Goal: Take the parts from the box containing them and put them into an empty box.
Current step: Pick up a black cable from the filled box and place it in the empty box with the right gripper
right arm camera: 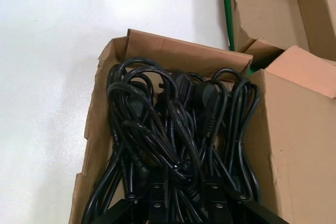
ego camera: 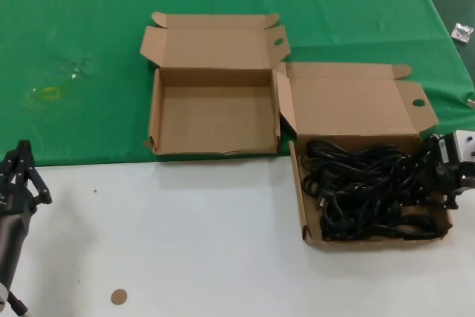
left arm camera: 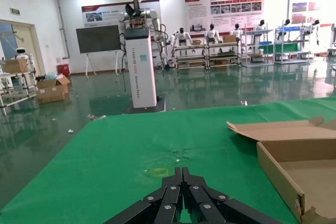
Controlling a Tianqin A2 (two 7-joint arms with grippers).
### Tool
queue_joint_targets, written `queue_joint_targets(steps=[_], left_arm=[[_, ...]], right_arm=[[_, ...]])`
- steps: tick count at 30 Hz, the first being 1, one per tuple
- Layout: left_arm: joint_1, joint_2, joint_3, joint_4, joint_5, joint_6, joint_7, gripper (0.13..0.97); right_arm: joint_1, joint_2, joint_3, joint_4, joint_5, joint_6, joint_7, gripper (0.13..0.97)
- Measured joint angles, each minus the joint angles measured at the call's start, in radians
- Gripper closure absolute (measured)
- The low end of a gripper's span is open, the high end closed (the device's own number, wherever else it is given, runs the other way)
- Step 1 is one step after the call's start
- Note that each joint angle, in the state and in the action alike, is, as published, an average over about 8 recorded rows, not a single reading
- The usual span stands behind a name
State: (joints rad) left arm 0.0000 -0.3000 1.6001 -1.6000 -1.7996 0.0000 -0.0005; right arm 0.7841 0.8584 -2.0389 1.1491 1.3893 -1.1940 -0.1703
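Right claw (right arm camera: 181, 203) spread open over tangled cords (right arm camera: 178, 129) — light, floppy, slippery — pinch a bunched loop; left claw (left arm camera: 181, 203) closed, empty.

Glossy black is seen on the cords (ego camera: 371, 191). Plain brown corrugated cardboard is shown by both the full box (ego camera: 349, 98) and the empty box (ego camera: 211, 113). A green cloth (ego camera: 89, 50), marked by a yellowish stain (ego camera: 46, 93), is laid over a white table (ego camera: 185, 243). Both grippers are black.

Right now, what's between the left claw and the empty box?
Head view: mostly green cloth lies between the left claw and the empty box.
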Motion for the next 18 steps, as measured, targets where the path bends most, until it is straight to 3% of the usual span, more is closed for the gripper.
queue_joint_targets(steps=[14, 18], left_arm=[[0.0, 0.0, 0.0, 0.0, 0.0, 0.0, 0.0, 0.945], [0.0, 0.0, 0.0, 0.0, 0.0, 0.0, 0.0, 0.945]], right_arm=[[0.008, 0.06, 0.033, 0.094, 0.027, -0.049, 0.094, 0.934], [0.019, 0.072, 0.043, 0.109, 0.031, -0.058, 0.114, 0.935]])
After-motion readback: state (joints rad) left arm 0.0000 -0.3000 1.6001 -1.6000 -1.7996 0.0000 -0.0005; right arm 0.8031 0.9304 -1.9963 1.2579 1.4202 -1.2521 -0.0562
